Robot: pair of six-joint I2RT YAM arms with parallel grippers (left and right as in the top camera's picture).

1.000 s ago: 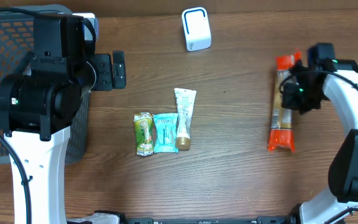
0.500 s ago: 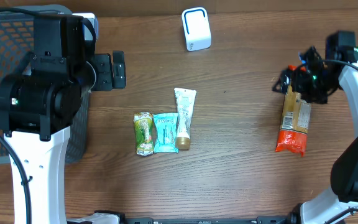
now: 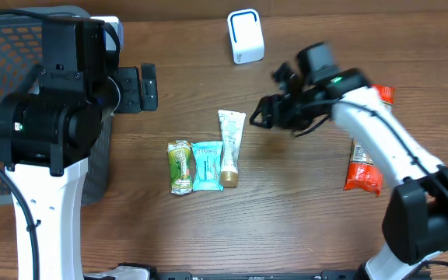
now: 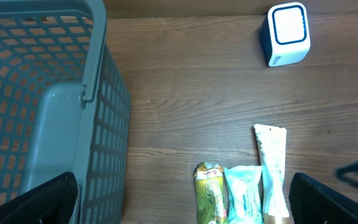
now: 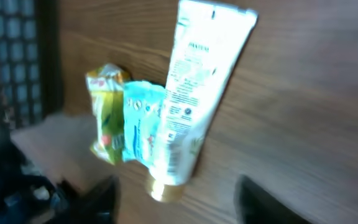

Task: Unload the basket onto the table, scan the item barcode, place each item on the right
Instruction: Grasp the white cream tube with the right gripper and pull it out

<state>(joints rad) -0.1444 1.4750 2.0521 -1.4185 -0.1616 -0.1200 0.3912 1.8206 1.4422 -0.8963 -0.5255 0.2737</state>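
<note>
Overhead: white plastic tube (image 3: 231, 148) lies on the wooden surface (image 3: 302, 225), touching a teal sachet (image 3: 207, 166). Jaws of right gripper (image 3: 269, 105) apart, seemingly empty (blurred); left gripper (image 3: 140, 88) wide open. I risk pinching the sachet too.

Even light, soft shadows — right wrist motion-blurred

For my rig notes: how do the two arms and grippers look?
The left arm and the right arm have white links and blocky black joint housings, each with a small green light. A black cable runs beside the left one. The left gripper and the right gripper are black.
</note>
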